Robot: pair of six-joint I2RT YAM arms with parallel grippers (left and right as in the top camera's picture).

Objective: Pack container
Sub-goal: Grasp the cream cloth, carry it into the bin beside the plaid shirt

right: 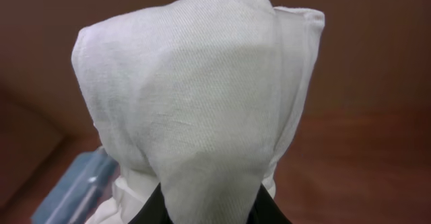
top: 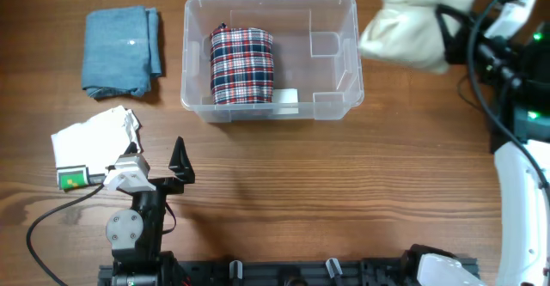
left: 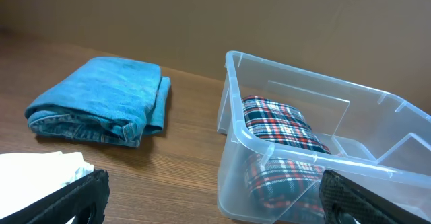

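The clear plastic container (top: 339, 11) stands at the table's back middle, with a rolled red-and-navy plaid cloth (top: 241, 65) in its left half; both show in the left wrist view (left: 236, 93) (left: 279, 124). My right gripper (top: 447, 41) is shut on a cream cloth (top: 417, 20) and holds it in the air just right of the container; the cloth fills the right wrist view (right: 195, 116) and hides the fingertips. My left gripper (top: 180, 161) is open and empty near the front left, its jaws (left: 215, 200) facing the container.
A folded blue denim cloth (top: 120, 50) lies at the back left and shows in the left wrist view (left: 108, 96). A white crumpled cloth (top: 94, 136) lies at the left beside the left arm, with a small green tag (top: 73, 179).
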